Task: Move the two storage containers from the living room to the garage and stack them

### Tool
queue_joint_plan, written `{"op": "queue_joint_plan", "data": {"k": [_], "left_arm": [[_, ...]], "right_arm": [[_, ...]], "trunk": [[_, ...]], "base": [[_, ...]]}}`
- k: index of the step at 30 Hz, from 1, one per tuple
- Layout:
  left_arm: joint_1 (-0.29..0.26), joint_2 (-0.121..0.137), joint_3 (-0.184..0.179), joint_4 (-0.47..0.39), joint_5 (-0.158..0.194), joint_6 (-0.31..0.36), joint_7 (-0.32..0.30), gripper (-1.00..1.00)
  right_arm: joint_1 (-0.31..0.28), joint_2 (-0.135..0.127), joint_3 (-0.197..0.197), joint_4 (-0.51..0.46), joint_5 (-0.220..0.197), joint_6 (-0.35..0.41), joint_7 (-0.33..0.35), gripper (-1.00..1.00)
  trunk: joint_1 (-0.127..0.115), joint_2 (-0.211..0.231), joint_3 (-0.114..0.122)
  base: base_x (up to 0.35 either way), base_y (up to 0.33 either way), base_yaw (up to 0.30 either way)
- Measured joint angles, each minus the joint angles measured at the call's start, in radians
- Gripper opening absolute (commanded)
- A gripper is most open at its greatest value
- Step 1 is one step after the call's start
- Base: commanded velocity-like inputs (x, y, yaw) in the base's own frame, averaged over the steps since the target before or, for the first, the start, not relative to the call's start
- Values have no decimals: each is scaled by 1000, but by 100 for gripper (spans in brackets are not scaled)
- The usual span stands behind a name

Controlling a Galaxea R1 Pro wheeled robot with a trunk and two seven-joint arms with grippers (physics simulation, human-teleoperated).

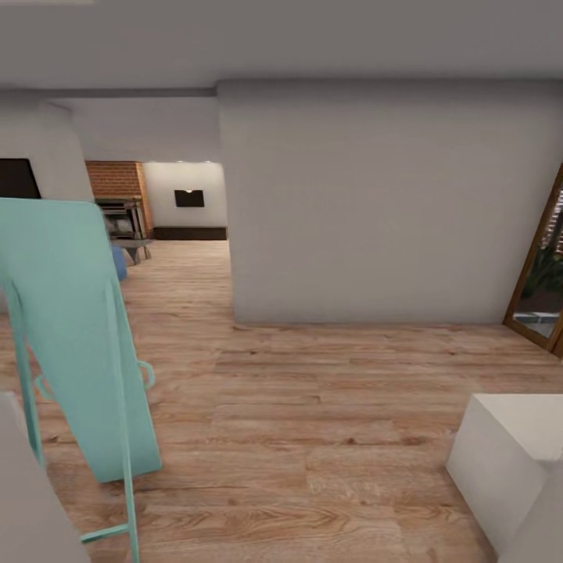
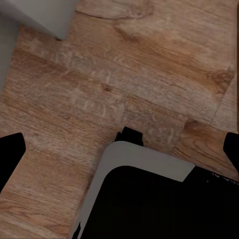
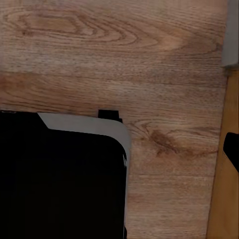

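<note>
Wood: light plank floor (image 1: 313, 422) runs under everything I see from the head camera — I am indoors, facing a plain cream wall block (image 1: 383, 203).
Doorway beyond: to the left of that wall an opening leads into a further room with a red brick column (image 1: 116, 178), a dark ornate fireplace (image 1: 121, 219) and a small dark panel on the far white wall (image 1: 189, 198).
Near left: a tall mint-green folding board on thin legs (image 1: 74, 328) leans upright on the planks, close to me.
Right edge: a wood-framed glass door (image 1: 539, 281) with greenery behind it.
Lower right: a white boxy block (image 1: 508, 453) sits at the frame corner, close to me.
Left claw: in the left wrist view I see dark tips at both side edges (image 2: 11, 159), far apart over the planks — so I read it as spread and holding nothing.
Right claw: in the right wrist view one dark tip (image 3: 231, 149) shows at the edge; I cannot tell its state.
Below the wrists: a dark base with a pale grey rim (image 2: 144, 159) over the wood.
Storage containers: their place I cannot tell from here.
</note>
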Motion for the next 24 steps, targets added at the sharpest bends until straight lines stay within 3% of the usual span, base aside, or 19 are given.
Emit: {"op": "queue_joint_plan", "data": {"k": [24], "left_arm": [[0, 2, 1, 0, 0, 0, 0, 100]], "right_arm": [[0, 0, 0, 0, 0, 0, 3, 100]], "trunk": [[0, 0, 0]], "base": [[323, 0, 0]]}}
